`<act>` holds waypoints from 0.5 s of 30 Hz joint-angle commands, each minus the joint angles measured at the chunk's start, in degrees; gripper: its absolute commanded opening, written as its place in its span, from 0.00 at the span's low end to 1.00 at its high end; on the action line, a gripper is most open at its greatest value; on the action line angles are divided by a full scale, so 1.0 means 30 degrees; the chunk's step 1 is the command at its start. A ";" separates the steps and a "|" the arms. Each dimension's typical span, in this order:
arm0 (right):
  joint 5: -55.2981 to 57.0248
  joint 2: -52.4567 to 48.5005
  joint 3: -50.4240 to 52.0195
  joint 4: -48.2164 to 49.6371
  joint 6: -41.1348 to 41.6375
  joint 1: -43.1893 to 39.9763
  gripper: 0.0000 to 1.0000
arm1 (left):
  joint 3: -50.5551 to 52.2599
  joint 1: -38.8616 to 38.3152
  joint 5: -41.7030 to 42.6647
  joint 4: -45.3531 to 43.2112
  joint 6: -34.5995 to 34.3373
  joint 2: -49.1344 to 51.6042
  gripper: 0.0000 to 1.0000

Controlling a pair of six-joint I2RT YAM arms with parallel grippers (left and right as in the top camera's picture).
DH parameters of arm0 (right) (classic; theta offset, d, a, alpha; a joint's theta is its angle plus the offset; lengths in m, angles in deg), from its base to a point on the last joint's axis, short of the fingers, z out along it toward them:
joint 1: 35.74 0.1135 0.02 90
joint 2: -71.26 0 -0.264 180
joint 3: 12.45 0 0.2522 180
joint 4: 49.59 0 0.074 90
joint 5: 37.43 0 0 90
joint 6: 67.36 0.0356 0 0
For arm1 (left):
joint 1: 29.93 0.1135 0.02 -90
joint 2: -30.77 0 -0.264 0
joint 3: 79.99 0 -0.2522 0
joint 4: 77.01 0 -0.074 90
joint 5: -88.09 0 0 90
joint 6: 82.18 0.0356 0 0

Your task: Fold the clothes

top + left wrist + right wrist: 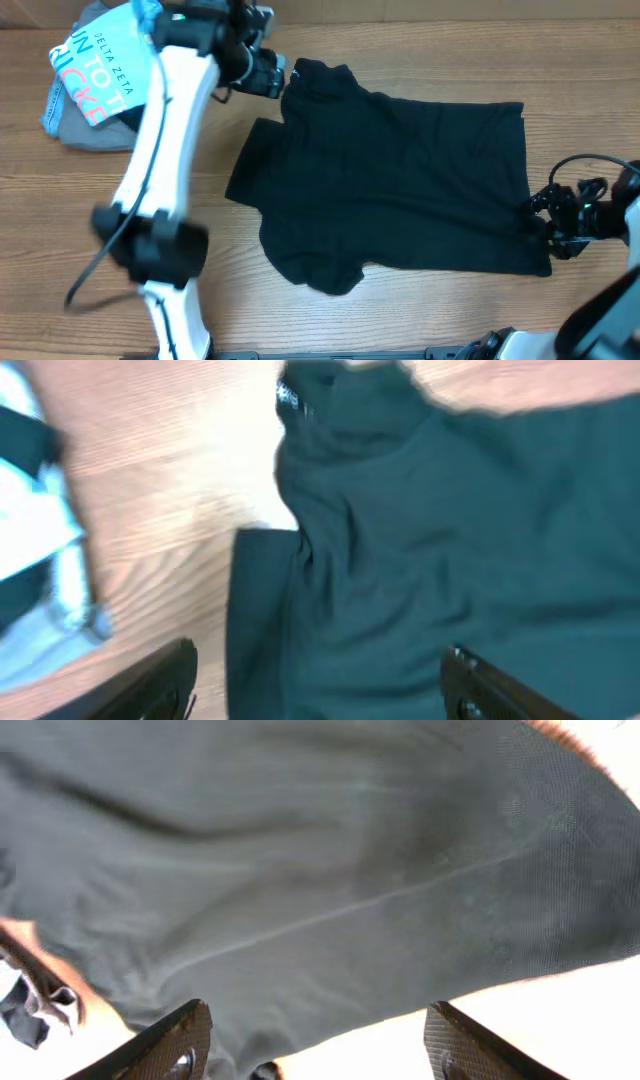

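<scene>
The clothes, a black T-shirt (400, 180), lie spread across the middle of the wooden table. The collar end is at the upper left and the hem at the right. My left gripper (275, 78) hovers by the collar with its jaws wide apart. In the left wrist view the left gripper (320, 652) has the T-shirt (450, 540) lying below it, and nothing is held. A small white mark (288, 400) shows at the neck. My right gripper (545, 212) sits at the hem's right edge. Seen from the right wrist, the right gripper (318, 1010) stands open just short of the T-shirt (300, 850).
A light blue printed shirt (90, 70) lies on a grey garment (95, 135) at the table's upper left, close to the left arm. That blue shirt (40, 560) also shows at the left of the left wrist view. Bare wood (400, 320) lies in front of the T-shirt.
</scene>
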 commanded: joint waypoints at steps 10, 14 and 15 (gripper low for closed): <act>-0.0736 0.4976 -0.0306 -0.0386 -0.0197 0.0036 0.81 | 0.0860 0.0066 -0.1574 0.6331 -0.2965 -0.3796 0.77; -0.0729 0.4976 -0.0306 -0.0372 -0.0197 0.0036 0.81 | 0.4080 -0.0364 -0.0138 0.6258 -0.3351 -0.3883 0.75; -0.0721 0.4976 -0.0306 -0.0372 -0.0197 0.0036 0.81 | 0.5013 -0.0517 -0.0284 0.6084 -0.3468 -0.3876 0.75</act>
